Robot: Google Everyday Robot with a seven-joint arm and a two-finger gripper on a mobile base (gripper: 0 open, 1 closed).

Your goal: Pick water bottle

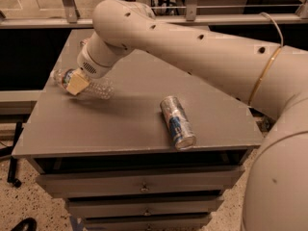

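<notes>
The water bottle (98, 88) is a clear ribbed plastic bottle lying on its side near the left edge of the grey table (120, 129). Its labelled neck end (61, 76) points left. My gripper (77, 84) comes down from the big white arm (192, 47) and sits right on the bottle, just behind the label. The gripper covers the middle part of the bottle.
A silver-and-blue can (177, 122) lies on its side at the table's front right. A bit of a red can (84, 43) shows behind the arm's wrist. Drawers (144, 184) are under the tabletop. A rail runs along the back.
</notes>
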